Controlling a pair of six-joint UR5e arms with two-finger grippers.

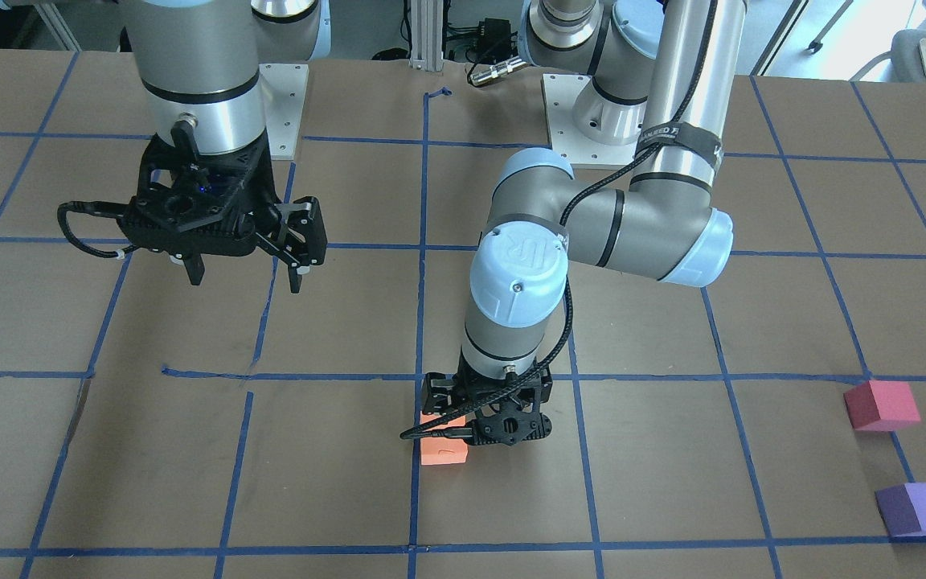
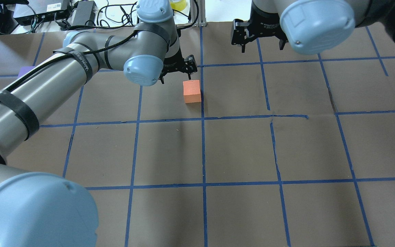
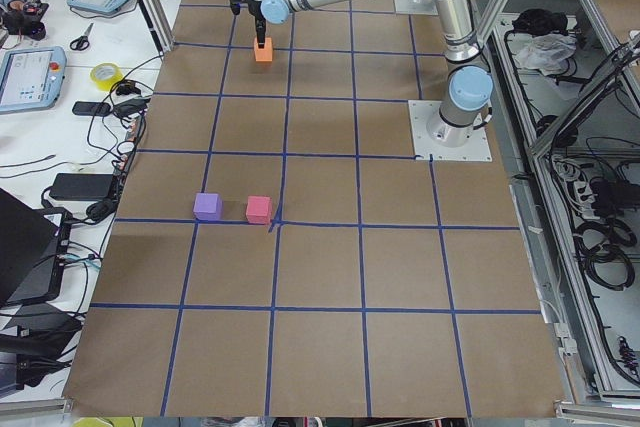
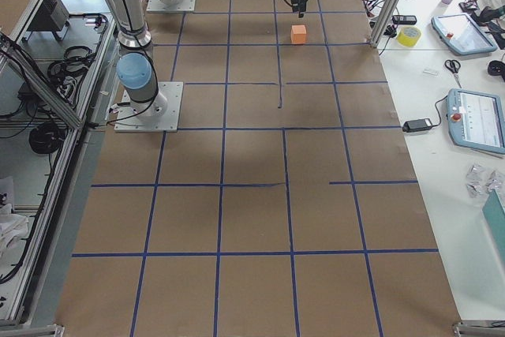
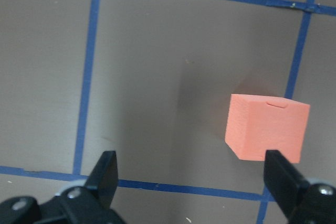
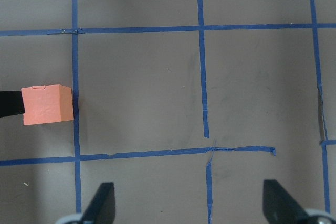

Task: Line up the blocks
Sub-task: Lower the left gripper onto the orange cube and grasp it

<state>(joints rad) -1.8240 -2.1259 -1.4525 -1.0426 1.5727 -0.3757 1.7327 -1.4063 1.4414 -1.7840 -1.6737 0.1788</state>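
The left tool [image 5: 191,170] hung spread, pointing down, with the orange block [image 5: 266,128] just off one finger, not between them, near the middle of the table's [image 2: 238,151] edge far from the robot. The right tool [image 1: 246,281] hovered spread and empty. Of three blocks, the pinkish-red block [image 1: 881,404] and purple block [image 1: 917,509] sat apart toward that edge's left end.

**Matt foam, brown paper, gleaming arm**

The orange block [image 5: 268,127] shows a matt, finely grained foam face. The pinkish-red block [image 1: 881,404] and purple block [image 1: 917,509] look just as dull. The table [image 2: 238,147] wears brown paper, matt and lightly scuffed, crossed by smooth blue tape [image 2: 203,151]. The left arm [image 1: 692,72] gleams with satin grey metal tubing and glossy pale-blue plastic caps. The left gripper [image 5: 190,167] is black matt plastic.
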